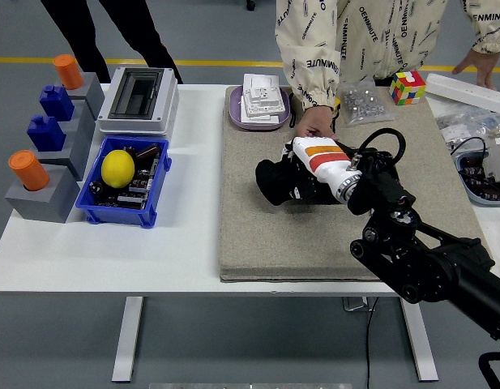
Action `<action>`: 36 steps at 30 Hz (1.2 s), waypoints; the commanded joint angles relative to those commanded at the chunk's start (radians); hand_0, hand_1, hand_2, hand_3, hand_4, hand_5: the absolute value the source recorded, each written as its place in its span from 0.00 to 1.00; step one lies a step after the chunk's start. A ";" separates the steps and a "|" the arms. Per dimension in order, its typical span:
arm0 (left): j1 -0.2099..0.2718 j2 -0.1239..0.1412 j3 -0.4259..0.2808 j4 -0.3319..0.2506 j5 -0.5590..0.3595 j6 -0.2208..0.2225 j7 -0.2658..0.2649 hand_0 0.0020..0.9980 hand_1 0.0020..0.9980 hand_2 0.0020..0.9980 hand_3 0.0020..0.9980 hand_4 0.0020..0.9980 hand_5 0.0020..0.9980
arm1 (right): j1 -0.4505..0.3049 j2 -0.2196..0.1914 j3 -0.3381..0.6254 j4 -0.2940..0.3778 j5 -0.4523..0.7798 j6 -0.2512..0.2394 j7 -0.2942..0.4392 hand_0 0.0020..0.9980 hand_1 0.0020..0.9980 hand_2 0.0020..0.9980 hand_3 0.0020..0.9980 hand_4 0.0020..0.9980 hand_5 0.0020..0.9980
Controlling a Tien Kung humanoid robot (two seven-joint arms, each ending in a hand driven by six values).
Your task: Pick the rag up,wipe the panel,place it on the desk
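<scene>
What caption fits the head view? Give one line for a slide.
Right hand wipes the black panel on the mat while a person's hand steadies it.

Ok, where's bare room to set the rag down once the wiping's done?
Best patch: the grey mat's near-left part, between the blue bin and the right hand. The bare white table strip in front of the bin is also free. The far edge and right end are crowded.

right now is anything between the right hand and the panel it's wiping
Only the black rag. The right hand is down on the black panel, covering most of it. The person's hand rests at the panel's far edge, beside the wiping path, not in it. The rag itself can be made out.
</scene>
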 joint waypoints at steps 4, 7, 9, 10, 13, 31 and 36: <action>-0.002 0.000 0.001 0.000 0.000 0.000 -0.001 0.64 0.69 0.72 0.57 0.59 0.47 | 0.022 0.013 -0.041 0.009 0.003 0.003 -0.003 0.25 0.30 0.39 0.39 1.00 0.04; -0.001 0.000 0.000 0.000 0.000 0.000 0.000 0.64 0.69 0.72 0.57 0.59 0.47 | 0.034 0.016 -0.059 0.014 0.005 0.004 -0.004 0.25 0.30 0.39 0.39 1.00 0.04; -0.001 0.000 -0.002 0.000 0.001 0.000 0.001 0.64 0.69 0.72 0.57 0.59 0.47 | 0.037 0.017 -0.065 0.015 0.006 0.005 -0.004 0.25 0.30 0.39 0.39 1.00 0.04; -0.002 -0.001 -0.002 0.000 0.002 0.000 0.001 0.64 0.69 0.73 0.57 0.59 0.47 | 0.038 0.017 -0.067 0.014 0.007 0.005 -0.005 0.25 0.30 0.39 0.39 1.00 0.04; -0.003 0.000 -0.003 0.000 0.002 0.000 0.000 0.64 0.69 0.73 0.57 0.59 0.47 | 0.038 0.015 -0.065 0.009 0.007 0.005 -0.004 0.25 0.30 0.39 0.39 1.00 0.04; -0.004 -0.005 -0.012 0.000 0.004 0.000 -0.001 0.64 0.69 0.72 0.57 0.59 0.47 | 0.015 -0.047 -0.029 0.002 0.008 0.008 -0.004 0.25 0.30 0.39 0.39 1.00 0.04; -0.004 -0.007 -0.015 0.000 0.003 0.000 -0.001 0.64 0.69 0.73 0.57 0.59 0.47 | 0.011 -0.065 -0.018 0.004 0.007 0.009 -0.003 0.25 0.30 0.39 0.39 1.00 0.04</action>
